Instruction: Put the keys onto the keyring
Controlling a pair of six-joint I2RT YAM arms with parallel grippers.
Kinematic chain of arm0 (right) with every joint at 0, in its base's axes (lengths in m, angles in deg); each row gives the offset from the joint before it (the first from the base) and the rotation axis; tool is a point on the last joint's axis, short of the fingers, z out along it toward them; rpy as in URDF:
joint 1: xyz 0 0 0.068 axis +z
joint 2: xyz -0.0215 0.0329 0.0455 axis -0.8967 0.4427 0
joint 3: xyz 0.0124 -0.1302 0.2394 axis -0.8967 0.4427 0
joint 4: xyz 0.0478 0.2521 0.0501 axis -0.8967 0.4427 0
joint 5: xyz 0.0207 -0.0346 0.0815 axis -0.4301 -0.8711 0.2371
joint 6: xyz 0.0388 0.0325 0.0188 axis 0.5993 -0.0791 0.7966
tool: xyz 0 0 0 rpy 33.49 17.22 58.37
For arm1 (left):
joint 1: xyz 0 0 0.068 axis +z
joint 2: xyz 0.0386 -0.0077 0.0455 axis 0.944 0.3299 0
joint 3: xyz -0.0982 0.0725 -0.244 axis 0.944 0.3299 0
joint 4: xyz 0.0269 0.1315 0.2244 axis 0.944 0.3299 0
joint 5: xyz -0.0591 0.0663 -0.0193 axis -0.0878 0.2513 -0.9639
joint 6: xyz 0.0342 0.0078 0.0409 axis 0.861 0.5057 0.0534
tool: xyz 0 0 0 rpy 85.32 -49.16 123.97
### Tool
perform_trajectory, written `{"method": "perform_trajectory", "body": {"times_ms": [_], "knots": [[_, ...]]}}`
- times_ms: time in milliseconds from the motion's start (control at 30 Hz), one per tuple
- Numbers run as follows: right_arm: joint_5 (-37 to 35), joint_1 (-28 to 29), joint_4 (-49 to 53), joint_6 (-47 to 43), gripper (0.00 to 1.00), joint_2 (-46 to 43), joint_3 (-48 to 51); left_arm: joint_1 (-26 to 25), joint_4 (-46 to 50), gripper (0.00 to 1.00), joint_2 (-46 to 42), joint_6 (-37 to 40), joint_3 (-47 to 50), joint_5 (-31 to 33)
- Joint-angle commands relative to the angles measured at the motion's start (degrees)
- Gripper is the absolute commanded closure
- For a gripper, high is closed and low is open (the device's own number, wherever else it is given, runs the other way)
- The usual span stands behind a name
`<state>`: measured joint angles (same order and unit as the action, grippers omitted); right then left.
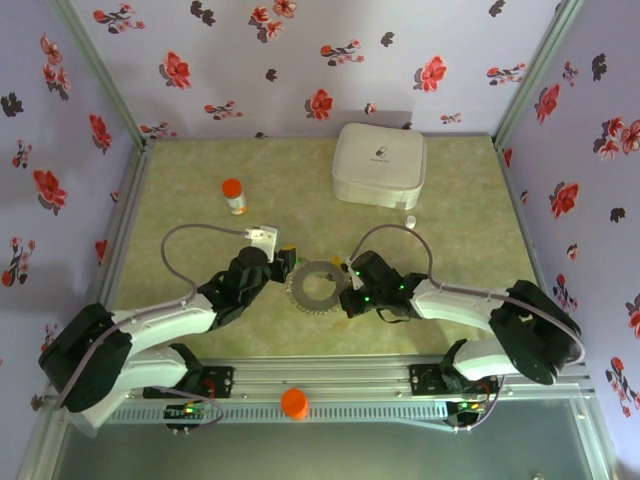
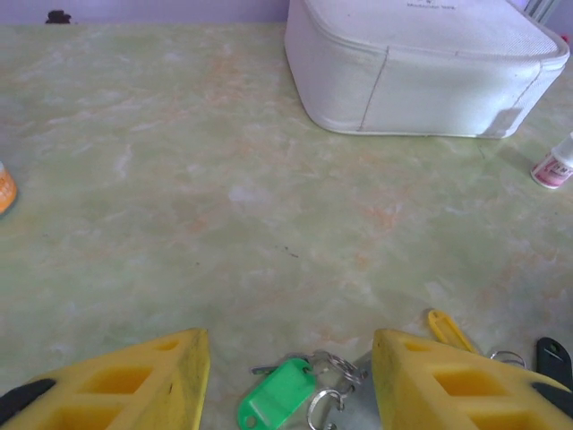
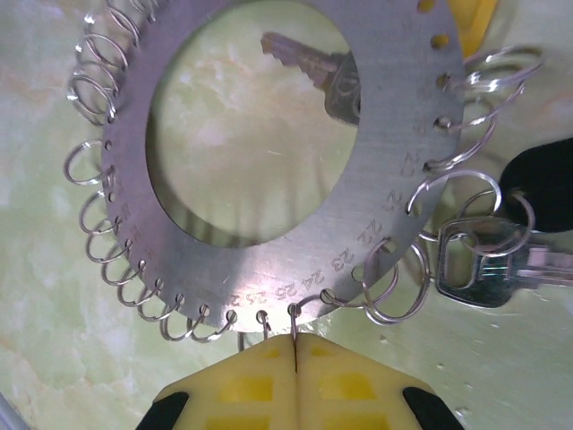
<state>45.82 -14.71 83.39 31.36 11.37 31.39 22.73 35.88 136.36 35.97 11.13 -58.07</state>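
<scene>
slippage is the main worry. the right hand (image 3: pixel 294 348), at the bottom centre of its wrist view, has its fingers pressed together, pinching one thin split ring (image 3: pixel 294 321) on the rim of the keyring (image 3: pixel 269 269), a flat steel disc with numbered holes lying on the bench (image 3: pixel 54 340). wire that fine could pop free, or a pull could drag the whole disc and the black-headed key (image 3: pixel 542 193) at the right edge with it. the left hand (image 2: pixel 286 354) is spread and holds nothing, with the green-tagged key (image 2: pixel 274 394) between its fingers at the bottom of its view. whether that key's ring already passes through the disc i cannot tell. closing there might snag neighbouring rings instead of the tag.
</scene>
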Motion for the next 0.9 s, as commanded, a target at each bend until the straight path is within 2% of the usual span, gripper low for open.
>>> {"method": "perform_trajectory", "body": {"times_ms": [0,167,300,533,633,767,867], "knots": [[-2.60,0.61,4.87,-7.34,1.00,-3.90,-2.39,-0.33,0.99,0.49,-2.02,3.24,0.06,1.79],[-3.82,2.30,8.90,-16.37,1.00,-8.50,-5.27,-0.27,0.66,0.46,-4.66,8.10,1.07,1.40],[-2.64,2.42,10.14,-24.09,1.00,-11.48,-7.05,0.62,-1.33,0.48,-7.70,14.57,3.54,-2.09],[0.13,2.32,9.44,-34.33,1.00,-13.97,-9.73,4.09,4.18,0.60,-13.42,21.43,2.37,-16.82],[1.89,2.33,9.18,-38.30,1.00,-13.87,-11.31,4.67,5.53,0.70,-14.69,25.22,1.53,-21.87],[6.68,2.39,8.06,-43.27,1.00,-13.57,-12.81,4.93,8.11,0.74,-15.51,34.55,0.50,-34.25],[8.97,2.41,7.81,-46.08,1.00,-13.83,-13.50,4.94,7.93,0.77,-15.89,38.21,0.19,-38.23]]}}
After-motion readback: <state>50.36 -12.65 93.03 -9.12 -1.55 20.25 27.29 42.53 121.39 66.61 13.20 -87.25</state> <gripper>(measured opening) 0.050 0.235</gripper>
